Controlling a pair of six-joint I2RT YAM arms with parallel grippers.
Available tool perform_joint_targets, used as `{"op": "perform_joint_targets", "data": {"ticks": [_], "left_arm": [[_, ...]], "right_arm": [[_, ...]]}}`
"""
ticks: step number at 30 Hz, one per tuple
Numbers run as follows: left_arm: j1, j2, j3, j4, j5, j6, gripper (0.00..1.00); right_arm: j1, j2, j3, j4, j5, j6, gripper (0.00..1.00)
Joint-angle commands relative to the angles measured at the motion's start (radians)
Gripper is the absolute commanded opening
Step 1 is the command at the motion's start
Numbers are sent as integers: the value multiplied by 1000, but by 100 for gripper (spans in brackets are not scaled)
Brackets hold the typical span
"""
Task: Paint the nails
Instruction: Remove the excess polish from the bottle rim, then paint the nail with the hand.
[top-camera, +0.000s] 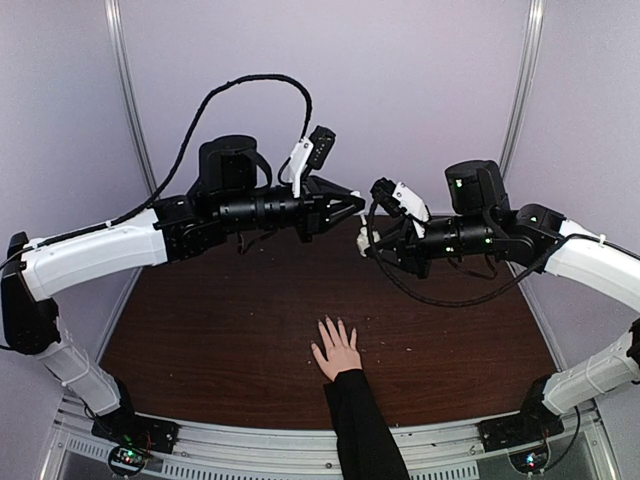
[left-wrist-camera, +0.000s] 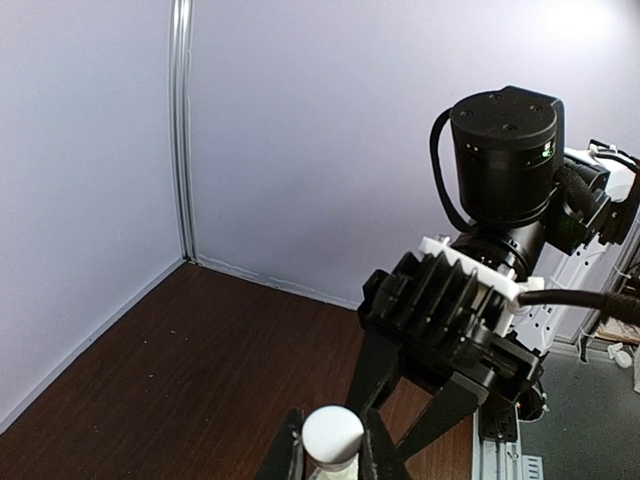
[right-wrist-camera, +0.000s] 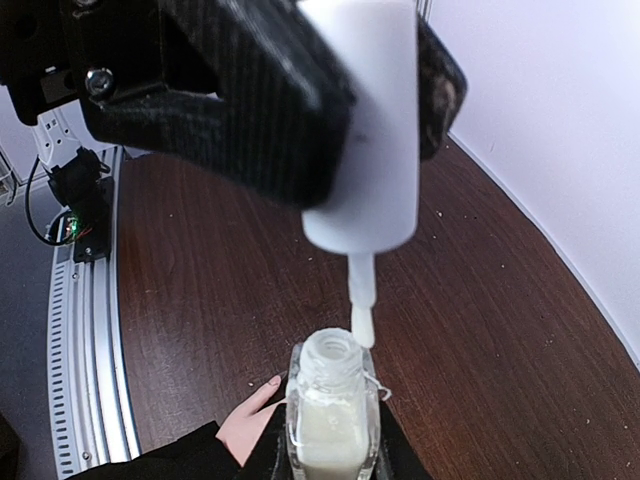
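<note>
A light-skinned hand (top-camera: 336, 352) in a black sleeve lies flat on the dark wooden table, fingers spread; its nails (top-camera: 331, 323) are too small to make out here. One nail (right-wrist-camera: 272, 381) shows left of the bottle in the right wrist view. High above the hand, my right gripper (top-camera: 365, 243) is shut on a small clear bottle (right-wrist-camera: 333, 425) of whitish polish with an open neck. My left gripper (top-camera: 356, 205) is shut on the white cap (left-wrist-camera: 332, 434), whose brush (right-wrist-camera: 361, 310) hangs with its tip at the right rim of the bottle's neck.
Pale walls enclose the table (top-camera: 220, 320) at the back and sides. A metal rail (top-camera: 300, 440) with both arm bases runs along the near edge. The black sleeve (top-camera: 362, 430) crosses that edge at the middle.
</note>
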Motion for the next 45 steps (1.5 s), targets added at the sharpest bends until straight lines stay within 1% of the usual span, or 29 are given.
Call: {"op": "perform_joint_targets", "data": {"ticks": [1,11,23,37,41,45], "left_arm": [[-1,15,12,50,30,-19,0],[-1,-2,-12,51,42,-16,0],[0,-56,-44,45,-2,1,0],[2,-74,-51,37,-9,-1,0],[39,-94,-86,42,-16,-43,0],[71,-112,-152,40,-22,-78,0]], "right_arm": [[5,-18,1,39,-16,-5,0],[1,-14,-1,45,4,3,0],[-9,-25,-13,70,-6,16,0],[-17,-29,-23,79,-19,23,0],[-58,-57,-71,122,-55,63,0],[-96,-81,-116,139,-83,85,0]]}}
